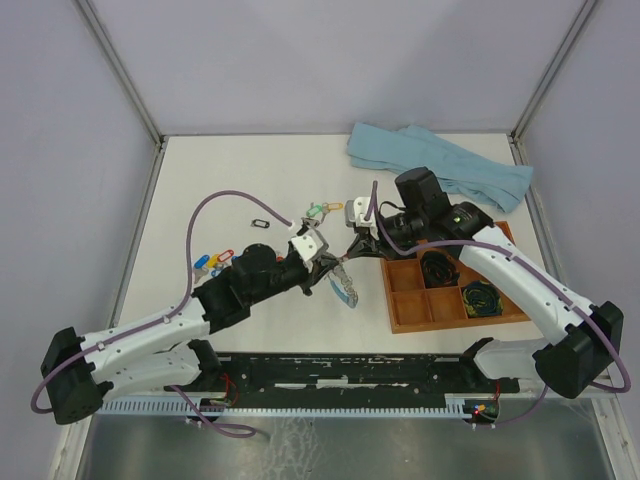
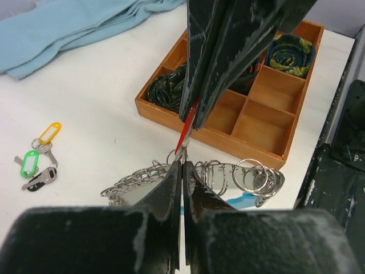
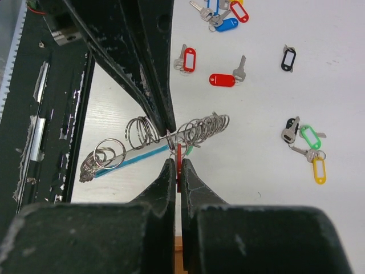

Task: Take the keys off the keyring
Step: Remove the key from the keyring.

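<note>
The keyring [image 2: 228, 177] is a silvery bar strung with several split rings, with a light-blue arc [image 2: 245, 200]; it hangs well above the table. It also shows in the top view [image 1: 344, 287] and the right wrist view [image 3: 137, 149]. My left gripper [image 2: 182, 166] is shut on the keyring's middle. My right gripper [image 3: 178, 164] faces it and is shut on a red key tag [image 3: 179, 157] still hooked on the keyring. The same tag shows in the left wrist view [image 2: 183, 136]. Loose keys lie on the table: red-tagged keys [image 3: 187, 59], a black-tagged key [image 3: 288, 57], and a green and yellow pair [image 3: 308, 144].
A wooden compartment tray [image 1: 408, 312] with rolled dark patterned cloths stands right of the grippers. A light-blue cloth [image 1: 440, 165] lies at the back right. A small black tag frame [image 1: 258, 224] and a cluster of tagged keys [image 1: 211, 262] lie on the left.
</note>
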{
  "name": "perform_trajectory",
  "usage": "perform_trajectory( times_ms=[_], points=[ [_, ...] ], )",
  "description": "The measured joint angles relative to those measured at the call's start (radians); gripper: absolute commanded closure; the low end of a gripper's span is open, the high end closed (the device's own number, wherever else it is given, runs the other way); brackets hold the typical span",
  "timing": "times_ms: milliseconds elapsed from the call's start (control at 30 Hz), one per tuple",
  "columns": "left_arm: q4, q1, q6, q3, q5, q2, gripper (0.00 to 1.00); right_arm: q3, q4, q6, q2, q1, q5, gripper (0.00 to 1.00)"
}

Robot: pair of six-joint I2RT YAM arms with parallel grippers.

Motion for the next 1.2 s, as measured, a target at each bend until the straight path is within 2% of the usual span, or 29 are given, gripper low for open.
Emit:
perform_trajectory(
  times_ms=[267,467,600,767,1000,1200],
  points=[
    [-0.326,0.007,-0.012,0.224,-0.009,0.072,0.97,-0.024,0.007,-0.051,0.0,-0.002,0.002,0.97],
    [-0.514,0.036,-0.042,0.324,0.003,0.135,0.97,-0.024,0.023,-0.019,0.0,-0.002,0.008,0.6],
    [-0.603,0.05,-0.051,0.376,0.018,0.163,0.97,-0.024,0.026,0.01,0.0,-0.015,-0.024,0.47],
    [-0.691,0.051,-0.051,0.417,0.027,0.167,0.97,-0.025,0.043,0.077,0.0,-0.053,-0.112,0.47],
    [-0.745,0.082,-0.055,0.467,0.124,0.194,0.97,-0.114,0.268,0.324,0.0,-0.099,-0.25,0.5],
    [-0.768,0.097,-0.062,0.48,0.189,0.206,0.97,-0.179,0.441,0.478,0.021,-0.1,-0.306,0.61]
  ],
)
